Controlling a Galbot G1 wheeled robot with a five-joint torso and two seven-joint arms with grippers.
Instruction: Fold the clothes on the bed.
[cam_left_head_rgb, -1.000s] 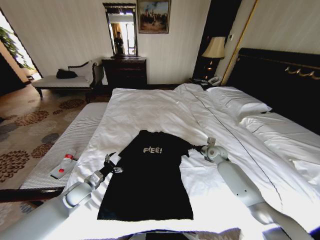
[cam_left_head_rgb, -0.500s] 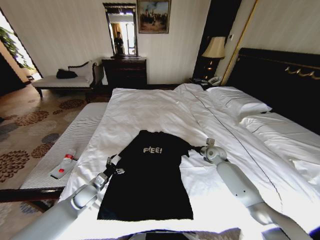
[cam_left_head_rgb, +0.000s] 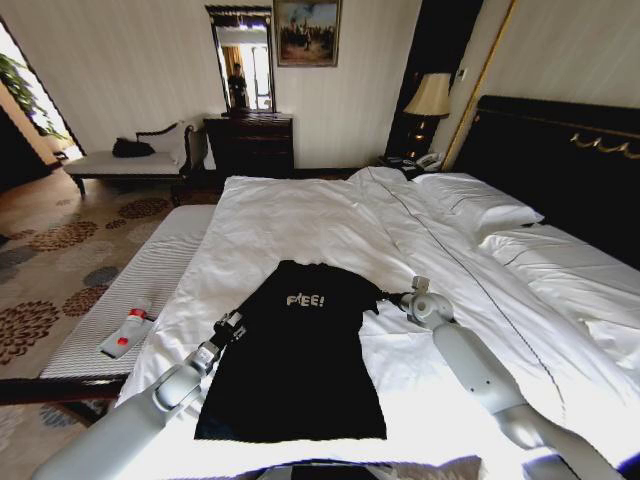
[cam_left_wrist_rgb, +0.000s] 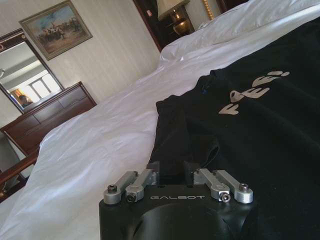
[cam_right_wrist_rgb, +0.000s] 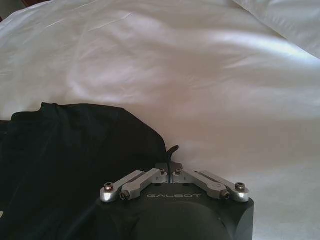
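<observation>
The limp, light shirt (cam_left_head_rgb: 297, 350) lay flat on the bed (cam_left_head_rgb: 300, 215), left gripper (cam_left_head_rgb: 236, 323) still closing on one sleeve and right gripper (cam_left_head_rgb: 385, 296) pinching the other, fingers closed, a good hold for soft cloth.

Both arms reach forward, low in the frame. Left gripper (cam_left_head_rgb: 236, 322) is still closing at left of centre. Right gripper (cam_left_head_rgb: 393, 298) is clamped, right of centre.

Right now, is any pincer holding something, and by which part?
Yes. The left pincer is still closing on the T-shirt's sleeve; the right pincer pinches the opposite sleeve.
</observation>
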